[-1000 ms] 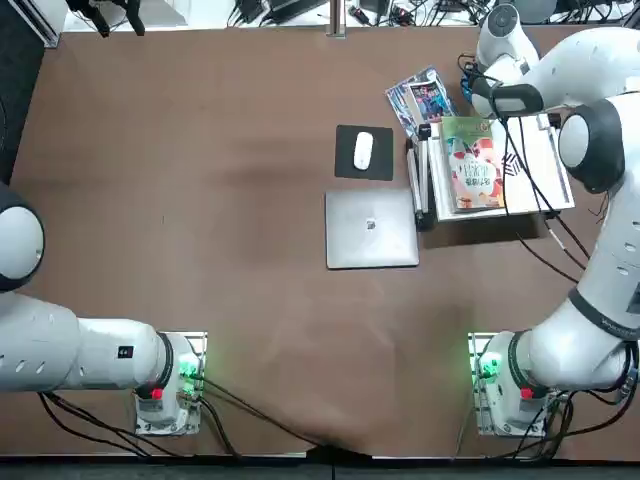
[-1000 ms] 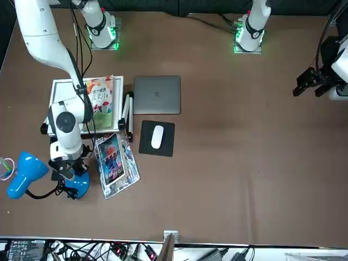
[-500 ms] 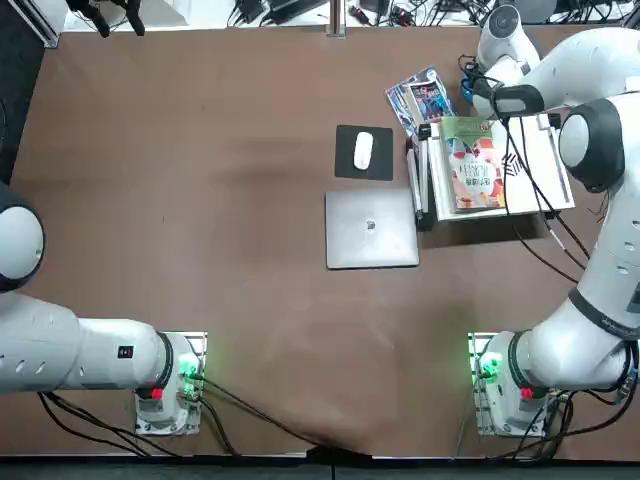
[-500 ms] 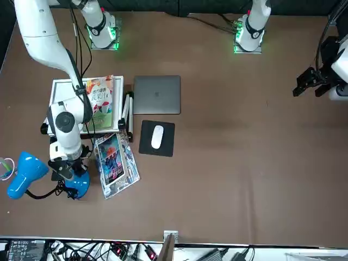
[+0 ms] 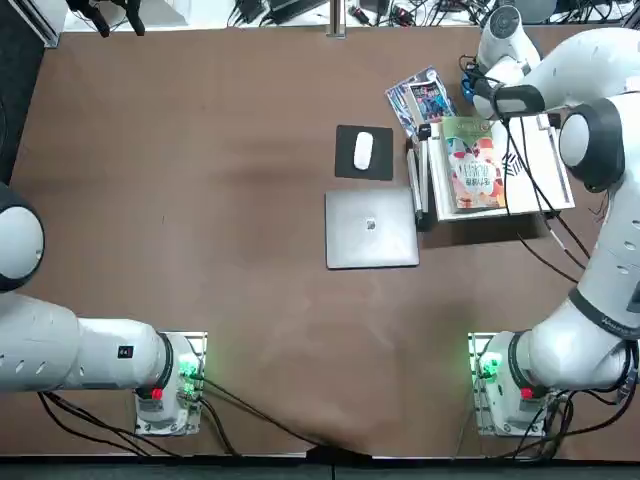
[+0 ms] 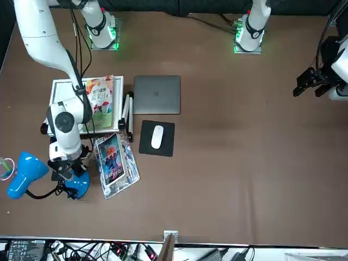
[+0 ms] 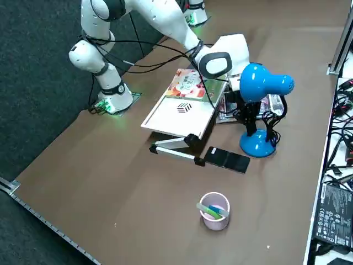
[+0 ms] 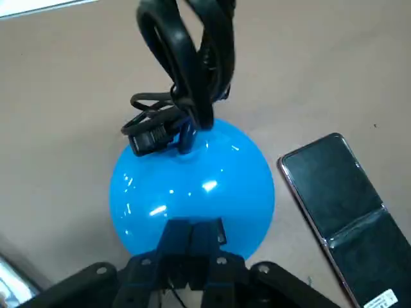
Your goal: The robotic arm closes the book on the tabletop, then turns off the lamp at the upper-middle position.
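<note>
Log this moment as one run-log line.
right gripper: shut, over lamp base | book: closed, on white stand | lamp head: blue, curved stem | contact: cannot tell

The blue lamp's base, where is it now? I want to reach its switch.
In the right side view, the blue base stands on the tabletop beneath the right gripper.

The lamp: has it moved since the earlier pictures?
No. In the front view, the lamp's blue base keeps its place beside the glossy leaflets, which also lie unchanged.
</note>
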Available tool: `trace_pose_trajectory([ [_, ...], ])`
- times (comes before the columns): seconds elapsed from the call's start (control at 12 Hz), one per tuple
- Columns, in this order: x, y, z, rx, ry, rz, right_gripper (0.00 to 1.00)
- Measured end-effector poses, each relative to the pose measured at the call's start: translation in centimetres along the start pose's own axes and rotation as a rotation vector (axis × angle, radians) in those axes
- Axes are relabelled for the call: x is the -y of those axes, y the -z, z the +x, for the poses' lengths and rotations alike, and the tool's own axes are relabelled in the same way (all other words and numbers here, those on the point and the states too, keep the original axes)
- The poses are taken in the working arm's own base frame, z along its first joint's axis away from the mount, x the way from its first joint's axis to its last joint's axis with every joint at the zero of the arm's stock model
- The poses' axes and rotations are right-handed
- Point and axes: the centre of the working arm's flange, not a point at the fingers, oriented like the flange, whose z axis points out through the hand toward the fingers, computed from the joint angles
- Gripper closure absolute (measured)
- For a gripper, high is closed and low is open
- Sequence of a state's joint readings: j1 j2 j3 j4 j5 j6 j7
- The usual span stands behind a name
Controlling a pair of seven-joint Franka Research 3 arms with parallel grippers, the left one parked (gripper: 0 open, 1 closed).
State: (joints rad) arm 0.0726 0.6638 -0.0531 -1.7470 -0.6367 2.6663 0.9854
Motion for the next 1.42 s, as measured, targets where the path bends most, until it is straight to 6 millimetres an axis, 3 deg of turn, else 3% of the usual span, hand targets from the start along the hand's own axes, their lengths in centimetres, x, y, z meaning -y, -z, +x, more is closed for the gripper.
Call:
trace_pose_trajectory([
  [1.42, 0.05, -0.17, -0.13, 0.001, -0.005, 0.002, 0.99],
])
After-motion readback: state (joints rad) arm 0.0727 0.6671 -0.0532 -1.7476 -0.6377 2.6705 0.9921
